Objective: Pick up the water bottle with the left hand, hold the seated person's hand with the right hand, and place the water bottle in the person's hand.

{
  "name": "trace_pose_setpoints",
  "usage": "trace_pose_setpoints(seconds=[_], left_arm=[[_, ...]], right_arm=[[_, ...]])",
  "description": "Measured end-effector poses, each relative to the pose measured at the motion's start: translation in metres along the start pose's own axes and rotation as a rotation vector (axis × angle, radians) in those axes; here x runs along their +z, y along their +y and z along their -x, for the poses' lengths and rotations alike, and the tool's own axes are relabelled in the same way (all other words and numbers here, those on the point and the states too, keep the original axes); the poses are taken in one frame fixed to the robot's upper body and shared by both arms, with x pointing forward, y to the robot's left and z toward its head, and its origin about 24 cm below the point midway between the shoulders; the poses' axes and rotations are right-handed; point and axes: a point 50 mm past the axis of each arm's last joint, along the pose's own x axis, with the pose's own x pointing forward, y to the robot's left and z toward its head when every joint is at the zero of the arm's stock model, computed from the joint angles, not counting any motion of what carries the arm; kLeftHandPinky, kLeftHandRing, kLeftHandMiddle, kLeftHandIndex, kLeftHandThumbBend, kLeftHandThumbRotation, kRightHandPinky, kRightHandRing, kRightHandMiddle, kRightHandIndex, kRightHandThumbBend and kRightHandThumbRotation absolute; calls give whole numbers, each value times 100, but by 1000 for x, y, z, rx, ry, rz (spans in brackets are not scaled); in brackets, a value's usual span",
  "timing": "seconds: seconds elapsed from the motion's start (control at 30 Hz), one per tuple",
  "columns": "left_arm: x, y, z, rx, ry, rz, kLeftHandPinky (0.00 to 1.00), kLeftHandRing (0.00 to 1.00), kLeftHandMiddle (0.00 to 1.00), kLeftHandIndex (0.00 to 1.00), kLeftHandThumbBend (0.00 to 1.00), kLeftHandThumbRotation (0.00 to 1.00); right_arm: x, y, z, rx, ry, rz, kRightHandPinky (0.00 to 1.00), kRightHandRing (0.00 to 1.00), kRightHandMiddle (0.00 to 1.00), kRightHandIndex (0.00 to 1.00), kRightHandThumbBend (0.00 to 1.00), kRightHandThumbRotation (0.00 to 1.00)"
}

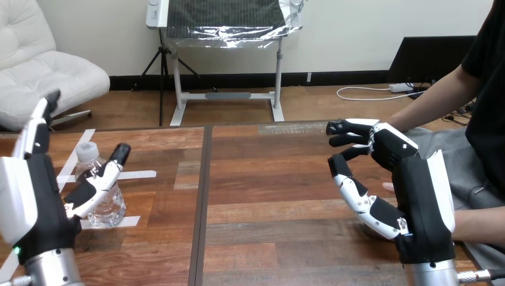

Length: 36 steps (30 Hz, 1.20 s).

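Bracketing the water bottle (110, 210) standing on the table (268, 196) at my left, my left hand (33, 196) is spread, thumb across its front, apparently ready to close. My right hand (417, 179) hangs loosely bent, fingers apart, beside the person's hand (388, 187), probably to steady it; contact I cannot tell.

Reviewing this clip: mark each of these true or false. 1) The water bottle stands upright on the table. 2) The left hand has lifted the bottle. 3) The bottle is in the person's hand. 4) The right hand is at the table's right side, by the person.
1) True: the water bottle stands upright on the table.
2) False: the bottle rests on the table, and the left hand is open beside it.
3) False: the bottle is at the table's left, far from the person.
4) True: the right hand is at the right, by the person.
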Motion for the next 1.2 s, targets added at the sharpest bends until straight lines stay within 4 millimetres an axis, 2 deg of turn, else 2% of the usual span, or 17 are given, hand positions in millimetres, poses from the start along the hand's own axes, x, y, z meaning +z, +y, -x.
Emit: trace_pose_setpoints(seconds=[0.33,0.57,1.2], left_arm=[[-18,-10,-7,-80,69,-63,76,81,83,83,87,40],[-27,-17,-11,-115,107,-95,76,82,83,83,90,44],[-31,-38,-23,-171,156,-117,78,83,84,85,93,48]], right_arm=[[0,0,-1,-2,-4,-1,51,63,69,63,38,17],[0,-1,-1,0,-5,1,51,63,69,63,38,16],[0,-2,-1,3,-5,5,52,64,69,63,38,16]])
